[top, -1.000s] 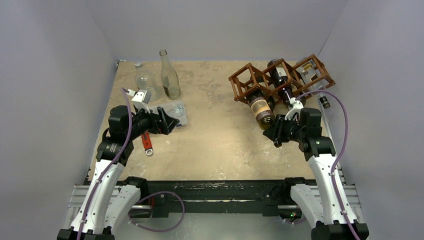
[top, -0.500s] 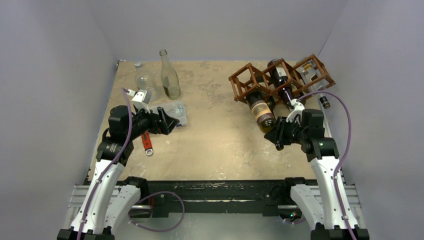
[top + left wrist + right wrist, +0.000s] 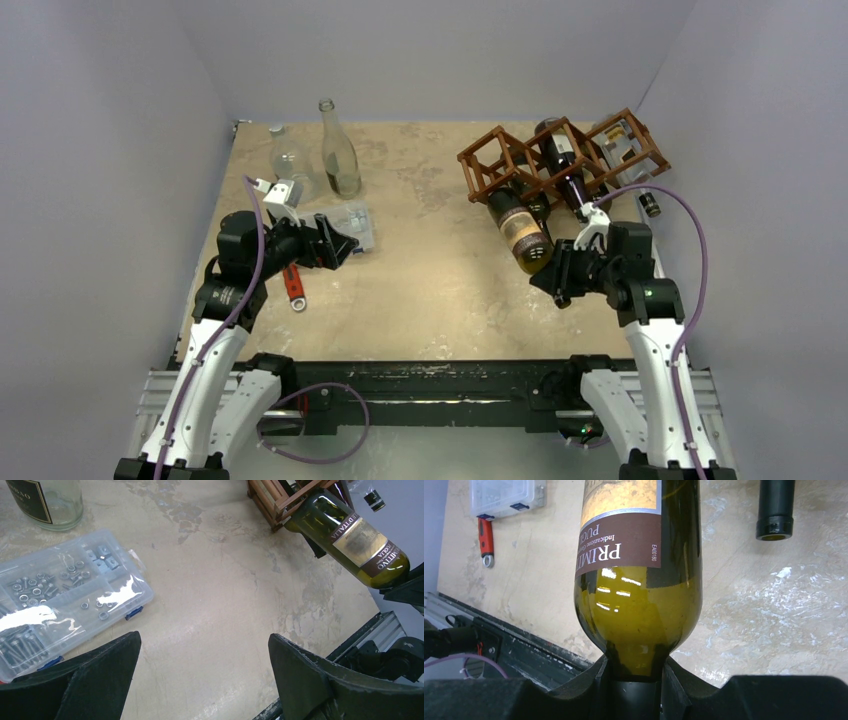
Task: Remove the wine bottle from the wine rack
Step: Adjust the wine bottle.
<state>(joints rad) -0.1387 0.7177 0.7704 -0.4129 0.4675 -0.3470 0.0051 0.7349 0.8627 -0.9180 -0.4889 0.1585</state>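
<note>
The reddish-brown wine rack (image 3: 500, 160) stands at the back right and also shows in the left wrist view (image 3: 272, 502). A green wine bottle (image 3: 522, 230) with a brown and gold label sticks out of a lower cell, neck toward me, its base end still at the rack. My right gripper (image 3: 552, 272) is shut on its neck; in the right wrist view the fingers (image 3: 601, 672) clamp the neck just below the shoulder of the bottle (image 3: 639, 610). The left wrist view shows the bottle (image 3: 352, 542) too. My left gripper (image 3: 343, 243) is open and empty above the table (image 3: 202, 640).
At least three more bottles lie in the rack: dark ones (image 3: 562, 165) and a clear one (image 3: 622, 148). A clear plastic box of screws (image 3: 352, 222) and a red wrench (image 3: 293, 285) lie by my left gripper. Two empty glass bottles (image 3: 338, 155) stand at the back left.
My right gripper has moved back toward the near right edge with the bottle neck in it, drawing the bottle further out of the rack. The left arm has not moved.
</note>
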